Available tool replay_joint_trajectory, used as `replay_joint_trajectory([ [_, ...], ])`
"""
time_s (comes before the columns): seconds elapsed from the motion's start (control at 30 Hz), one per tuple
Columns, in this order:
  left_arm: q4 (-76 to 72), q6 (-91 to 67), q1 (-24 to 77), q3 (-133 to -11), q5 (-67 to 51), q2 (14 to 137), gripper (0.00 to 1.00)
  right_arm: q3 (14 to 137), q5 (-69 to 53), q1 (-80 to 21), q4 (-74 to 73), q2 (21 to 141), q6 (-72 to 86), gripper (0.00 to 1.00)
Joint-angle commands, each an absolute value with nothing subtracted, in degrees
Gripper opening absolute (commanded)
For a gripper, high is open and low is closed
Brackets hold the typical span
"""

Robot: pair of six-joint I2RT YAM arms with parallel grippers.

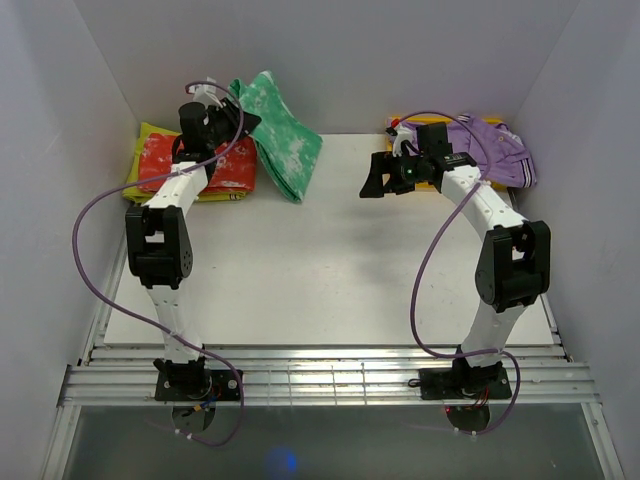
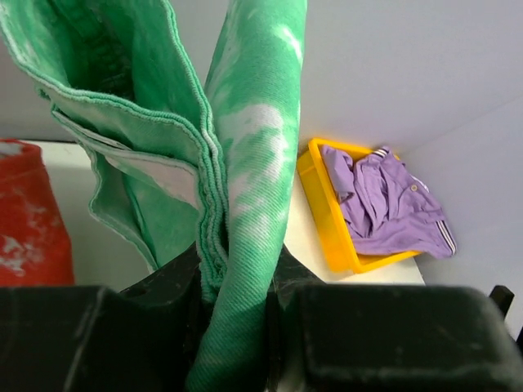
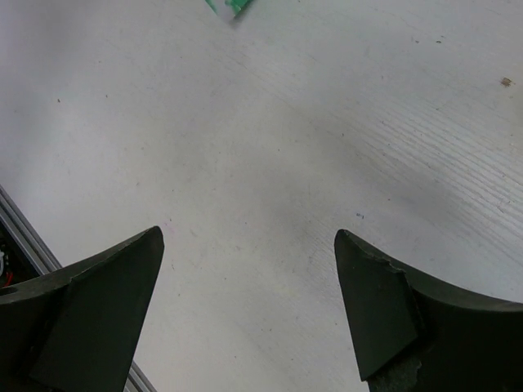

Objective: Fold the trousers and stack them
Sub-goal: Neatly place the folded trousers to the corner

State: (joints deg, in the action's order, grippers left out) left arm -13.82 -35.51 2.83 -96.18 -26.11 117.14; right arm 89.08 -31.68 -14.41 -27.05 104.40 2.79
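The soft, bright green trousers with white tie-dye blotches (image 1: pixel 287 140) are at the far left of the white tabletop (image 1: pixel 320 270), about 11 o'clock in the overhead view. The left hand (image 1: pixel 232 112) is clamped on a bunched fold of them, and its wrist view shows the cloth squeezed between the dark fingers (image 2: pixel 147 327). The upper part is lifted off the surface. The rest slopes down to a free end hanging above the tabletop.

In the overhead view their long axis runs from 11 o'clock, at the grip, to 5 o'clock, at the free end. They lie just beside the folded red-and-white blotched garment (image 1: pixel 200 165), on its 3 o'clock side.

The right hand (image 1: pixel 378 180) hangs over bare tabletop with its fingers spread wide apart and nothing between them. It is well apart from the trousers, which lie at its 9 to 10 o'clock. Only a green tip (image 3: pixel 231 6) shows at 12 o'clock in its own camera.

The left arm is plainly the nearer one. To spread the legs flat, the right hand would likely have to travel toward 9 o'clock and take the free end. The plain purple garment (image 1: pixel 490 148) sits in a yellow plastic bin (image 2: pixel 320 208) at 1 o'clock.
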Motion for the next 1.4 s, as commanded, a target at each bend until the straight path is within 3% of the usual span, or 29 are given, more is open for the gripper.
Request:
replay_joint_trajectory([
  [0.0, -18.90, -34.02, 1.06, -103.26, -25.93, 115.40, 0.00, 90.79, -32.26, -14.50, -26.98, 104.41, 2.02, 0.90],
  [0.2, -18.28, -34.37, 0.09, -109.68, -29.17, 117.51, 0.00, 91.32, -32.34, -14.41, -27.07, 104.94, 1.93, 0.90],
  [1.0, -18.46, -40.07, -6.06, -116.63, -32.60, 117.33, 0.00, 92.02, -33.22, -14.50, -26.81, 106.08, 2.99, 0.90],
  [1.2, -18.63, -42.18, -7.99, -113.74, -33.05, 115.50, 0.00, 92.81, -33.31, -14.50, -26.90, 106.61, 3.16, 0.90],
  [1.37, -21.00, -43.33, -10.37, -104.25, -33.13, 111.28, 0.00, 92.29, -33.57, -14.50, -26.81, 106.87, 3.16, 0.90],
])
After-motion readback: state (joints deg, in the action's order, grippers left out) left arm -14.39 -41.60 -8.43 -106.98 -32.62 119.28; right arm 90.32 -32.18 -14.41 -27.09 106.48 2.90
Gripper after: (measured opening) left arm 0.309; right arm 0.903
